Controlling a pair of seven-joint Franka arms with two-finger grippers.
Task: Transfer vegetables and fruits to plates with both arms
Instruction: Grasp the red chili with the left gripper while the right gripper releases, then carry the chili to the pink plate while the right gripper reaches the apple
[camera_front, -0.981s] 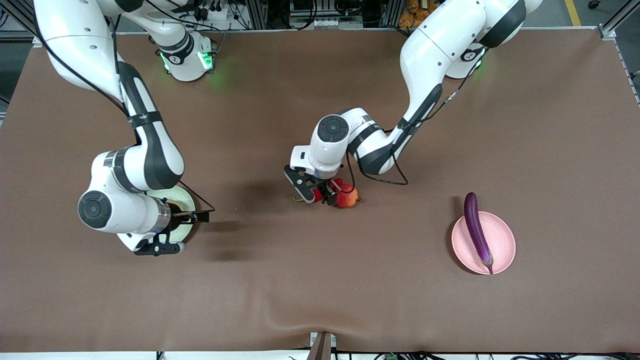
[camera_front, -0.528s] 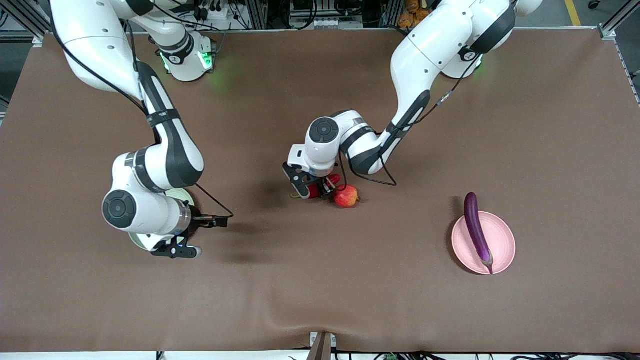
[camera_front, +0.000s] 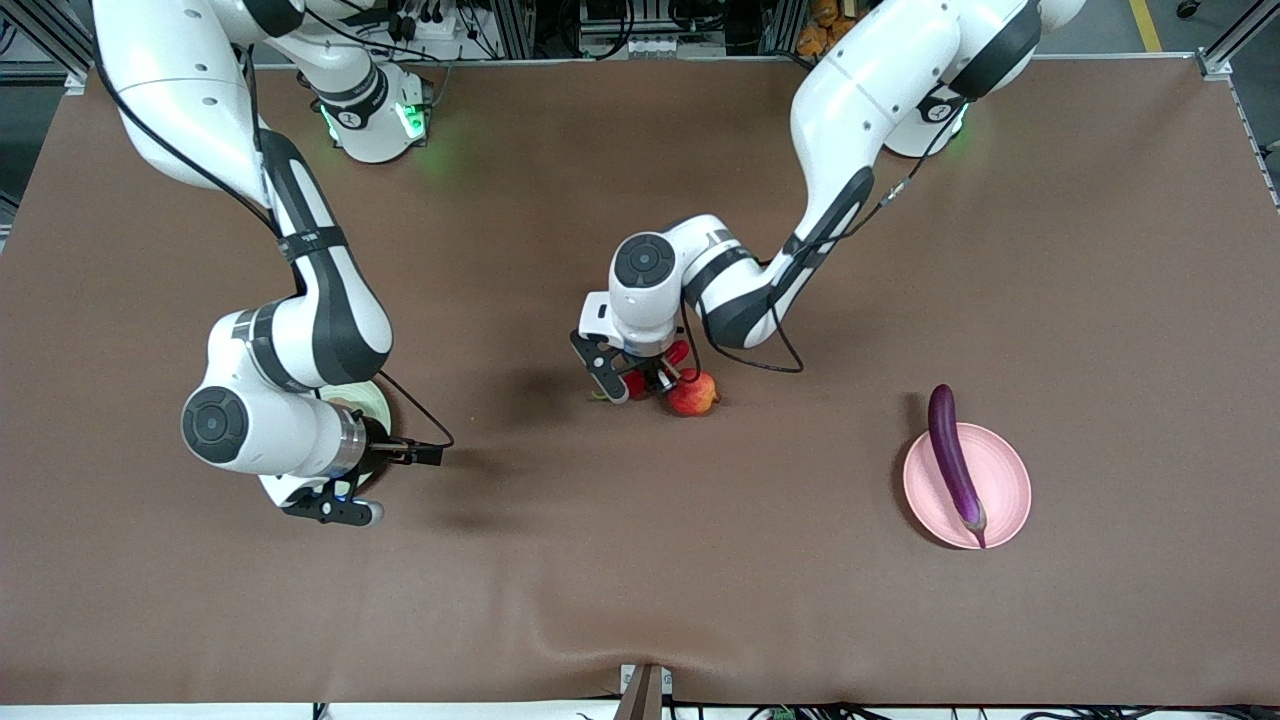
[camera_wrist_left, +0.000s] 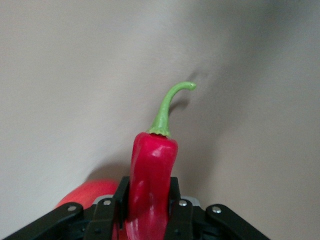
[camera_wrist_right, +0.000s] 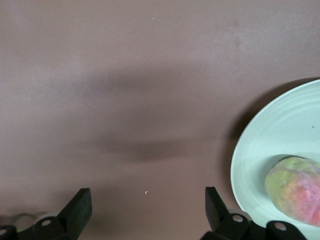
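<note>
Two plates are sitting well apart on the brown surface (camera_front: 640, 560): the green plate (camera_front: 372, 398) at centre left of the front view, mostly hidden under the right arm, and the pink plate (camera_front: 1005, 490) at lower right. The eggplant (camera_front: 951, 458) is lying across the pink plate with its upper end overhanging the rim, since it is longer than the plate is wide. The peach (camera_wrist_right: 296, 189) is resting in the green plate, seen at the lower right of the right wrist view. Near the middle of the front view, the left gripper (camera_front: 634, 381) is reaching down at the surface, its fingers (camera_wrist_left: 176, 206) clamped on the chili (camera_wrist_left: 150, 185); the left wrist view shows the red body pinched across its width and the green stem pointing away from the fingers, a grip likely chosen because the body is the thickest, firmest part. The pomegranate (camera_front: 693, 394) is lying on the surface touching or just beside that gripper, not yet moved. The right gripper (camera_wrist_right: 145, 207) is hovering over bare surface just beside the green plate, fingers spread wide and holding nothing. My guess is that the chili is bound for the pink plate with the eggplant, leaving the pomegranate to join the peach.
</note>
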